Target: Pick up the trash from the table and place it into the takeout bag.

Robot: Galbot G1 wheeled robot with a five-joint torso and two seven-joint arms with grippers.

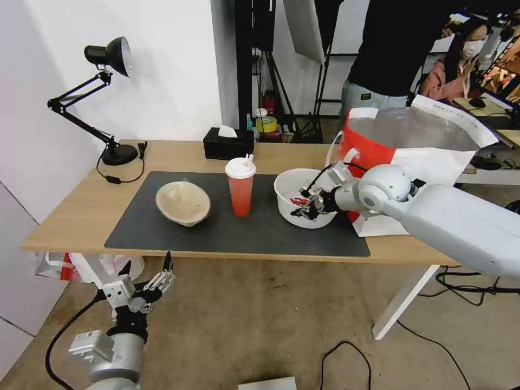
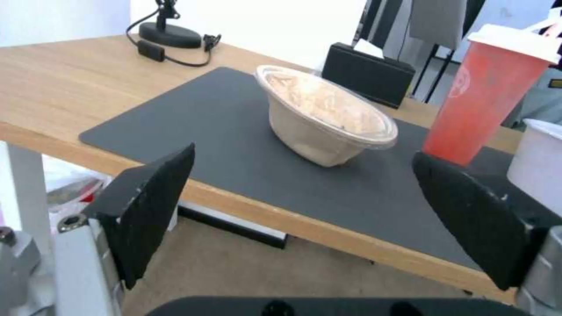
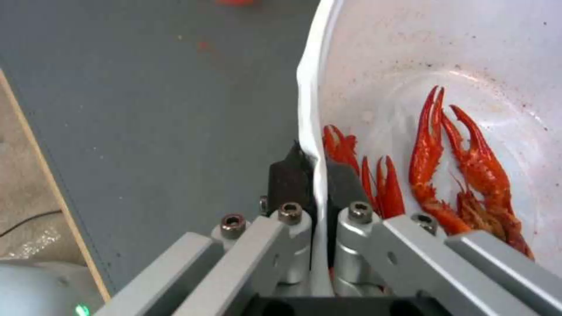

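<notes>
Head view: the right gripper [image 1: 310, 208] pinches the near rim of the white bowl [image 1: 295, 187] on the worktop's [image 1: 65, 216] grey mat [image 1: 244, 233], beside the takeout bag [image 1: 428, 157].

Left wrist view: left gripper [image 2: 304, 206] below the edge, fingers wide — paper bowl [image 2: 322, 114] and red cup [image 2: 486, 92] ahead.

Right wrist view: fingers [image 3: 287, 177] clamp the rim — red scraps [image 3: 445, 166] inside.

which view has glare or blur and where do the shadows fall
Head view: straight lines bow toward the edges, and the takeout bag's foil lining shines. Left wrist view: the left gripper's fingers loom large and soft, with a faint shadow under the paper bowl. Right wrist view: the white bowl's wall looks washed out.
</notes>
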